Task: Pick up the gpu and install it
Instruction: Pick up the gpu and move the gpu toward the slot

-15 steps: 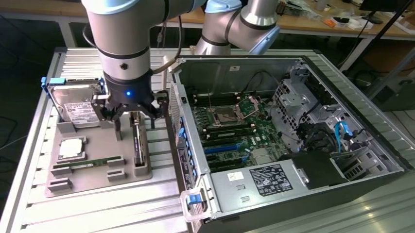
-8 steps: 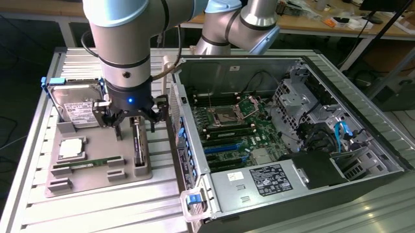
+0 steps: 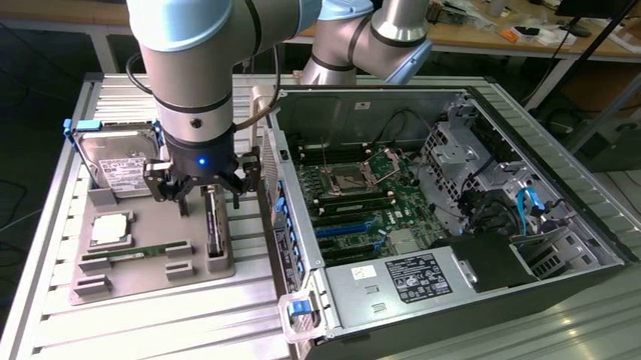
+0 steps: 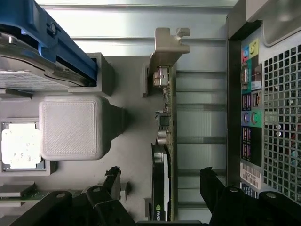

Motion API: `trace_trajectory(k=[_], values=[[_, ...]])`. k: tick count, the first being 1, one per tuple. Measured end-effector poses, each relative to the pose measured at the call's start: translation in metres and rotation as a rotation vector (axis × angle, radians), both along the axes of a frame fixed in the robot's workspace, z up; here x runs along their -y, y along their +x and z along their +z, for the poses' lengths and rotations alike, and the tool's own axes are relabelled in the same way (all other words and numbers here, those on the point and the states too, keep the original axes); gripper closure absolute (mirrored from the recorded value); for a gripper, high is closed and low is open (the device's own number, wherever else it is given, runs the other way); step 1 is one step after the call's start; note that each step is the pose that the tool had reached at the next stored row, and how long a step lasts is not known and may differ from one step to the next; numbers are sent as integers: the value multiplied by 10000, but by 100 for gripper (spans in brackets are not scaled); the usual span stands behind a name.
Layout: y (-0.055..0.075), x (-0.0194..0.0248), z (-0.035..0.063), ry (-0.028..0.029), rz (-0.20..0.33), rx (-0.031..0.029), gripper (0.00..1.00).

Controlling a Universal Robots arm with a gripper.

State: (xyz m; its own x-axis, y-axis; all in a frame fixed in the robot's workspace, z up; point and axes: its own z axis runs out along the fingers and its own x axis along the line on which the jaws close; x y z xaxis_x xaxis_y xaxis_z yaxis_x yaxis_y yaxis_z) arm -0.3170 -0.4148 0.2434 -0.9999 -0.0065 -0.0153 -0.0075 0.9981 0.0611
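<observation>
**Setting.** Ribbed metal table [image 3: 150, 330] in a workshop. It carries a grey parts tray [image 3: 130, 289], and an open computer case [image 3: 346, 112] lies just beside the tray, on the exterior view's right.

**Tray contents.**
- hard drive [image 3: 120, 169] in a blue-tabbed frame
- processor [image 3: 108, 229]
- green memory stick [image 3: 135, 255]
- gpu [image 3: 213, 225], standing on its long edge in a slot at the side of the tray nearest the case, not yet lifted

**Case.** Motherboard [image 3: 371, 210] is exposed, with blue expansion slots [image 3: 346, 229] unoccupied.

**Gripper [image 3: 206, 199].** Poised directly over the gpu with the jaws spread wide and holding nothing. In the wrist view, one dark finger [image 4: 112, 179] sits on each side of the card's thin top edge. Neither finger appears to touch it.

**Hazards, as judged.**
- The card is narrow and stands on edge. A closure that meets one face first could tip it in its slot or skew the grip.
- The finger on the case side has little room, because the case's rear panel [image 4: 273, 117] is near and could catch it.
- The card's metal bracket [image 4: 165, 47] sits in a tray post. A lift that is not straight may snag there and drag the tray.
- A grip landing on the smooth black shroud rather than the board may slip.
</observation>
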Motion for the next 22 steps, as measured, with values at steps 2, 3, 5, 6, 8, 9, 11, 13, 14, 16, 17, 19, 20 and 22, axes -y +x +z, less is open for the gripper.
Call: trace_trajectory(k=[2,3,5,6,8,9,11,13,14,16,17,19,20,22], values=[[0,0,-2,0,0,-1,22],[0,0,-1,0,0,-1,22],[0,0,-2,0,0,0,22],[0,0,-2,0,0,0,22],[8,0,-5,2,1,2,22],[19,0,-6,2,2,1,22],[21,0,-7,1,0,1,22],[21,0,-7,0,0,0,22],[20,0,-6,-1,-1,-1,22],[21,0,-7,0,0,0,22],[21,0,-7,0,0,0,24],[21,0,-7,0,0,0,24],[21,0,-7,-1,0,0,30],[21,0,-7,0,0,0,42]])
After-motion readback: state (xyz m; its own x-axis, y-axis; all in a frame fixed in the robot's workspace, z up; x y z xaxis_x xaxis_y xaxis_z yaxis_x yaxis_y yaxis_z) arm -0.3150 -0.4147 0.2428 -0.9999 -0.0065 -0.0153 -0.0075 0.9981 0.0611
